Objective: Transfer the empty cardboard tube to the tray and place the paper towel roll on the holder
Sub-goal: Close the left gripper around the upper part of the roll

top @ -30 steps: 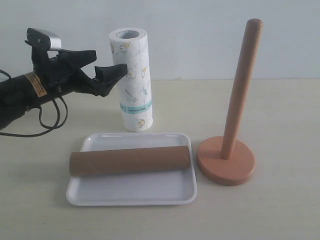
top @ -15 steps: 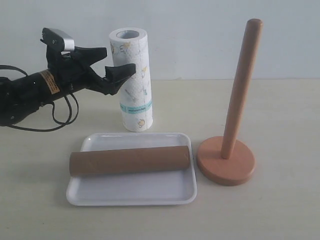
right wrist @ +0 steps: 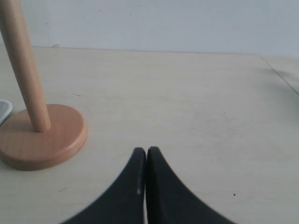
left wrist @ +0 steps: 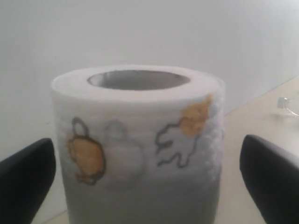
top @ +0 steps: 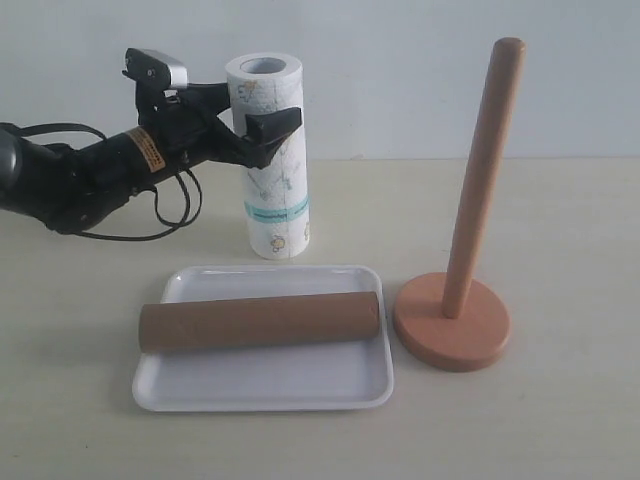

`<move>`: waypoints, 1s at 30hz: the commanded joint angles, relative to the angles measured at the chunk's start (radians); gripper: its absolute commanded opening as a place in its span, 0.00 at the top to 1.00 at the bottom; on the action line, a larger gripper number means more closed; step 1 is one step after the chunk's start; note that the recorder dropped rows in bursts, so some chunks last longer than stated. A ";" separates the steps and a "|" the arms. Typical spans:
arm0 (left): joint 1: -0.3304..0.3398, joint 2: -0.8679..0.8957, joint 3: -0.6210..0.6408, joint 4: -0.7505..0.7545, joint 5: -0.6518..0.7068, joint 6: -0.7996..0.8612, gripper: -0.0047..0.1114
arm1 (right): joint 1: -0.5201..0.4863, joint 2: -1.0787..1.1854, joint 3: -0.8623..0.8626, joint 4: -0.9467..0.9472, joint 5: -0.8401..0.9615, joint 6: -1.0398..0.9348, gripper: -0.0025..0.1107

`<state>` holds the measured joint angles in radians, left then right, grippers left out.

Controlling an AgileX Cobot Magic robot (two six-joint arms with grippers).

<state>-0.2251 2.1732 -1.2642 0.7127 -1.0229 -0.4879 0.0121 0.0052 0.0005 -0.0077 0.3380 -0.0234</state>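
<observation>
The paper towel roll point(top: 276, 190) stands upright on the table behind the tray. My left gripper point(top: 250, 110) is open, its black fingers point(top: 275, 124) straddling the top of the paper towel roll point(left wrist: 140, 154) with a gap showing on each side in the left wrist view. The empty cardboard tube point(top: 260, 321) lies lengthwise across the white tray point(top: 270, 385). The holder point(top: 452, 325) stands to the right of the tray, its pole point(top: 482, 170) bare. My right gripper point(right wrist: 146, 151) is shut on nothing, high over the table, to one side of the holder point(right wrist: 42, 135); it is out of the exterior view.
Black cables point(top: 165, 215) hang under the left arm point(top: 70, 175) at the left of the table. A pale wall point(top: 400, 70) closes the back. Bare tabletop point(right wrist: 187, 93) lies beyond the right gripper.
The left arm has travelled right, bringing its open fingers from beside the roll to either side of its top. The roll seems nudged slightly right. Tube, tray and holder are unmoved.
</observation>
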 commanded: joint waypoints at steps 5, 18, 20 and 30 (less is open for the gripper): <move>-0.009 0.052 -0.077 -0.020 0.057 -0.036 0.02 | -0.003 -0.005 0.000 -0.002 -0.008 -0.001 0.98; -0.007 0.056 -0.086 0.002 0.004 -0.092 0.88 | -0.003 -0.005 0.000 -0.002 -0.008 0.001 0.98; -0.007 0.056 -0.086 0.002 -0.002 -0.092 0.92 | -0.003 -0.005 0.000 -0.002 -0.008 0.001 0.98; -0.007 0.056 -0.086 0.007 -0.084 -0.092 0.92 | -0.003 -0.005 0.000 -0.002 -0.008 0.001 0.98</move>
<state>-0.2290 2.2338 -1.3433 0.7235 -1.0233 -0.5669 0.0121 0.0052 0.0005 -0.0077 0.3380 -0.0234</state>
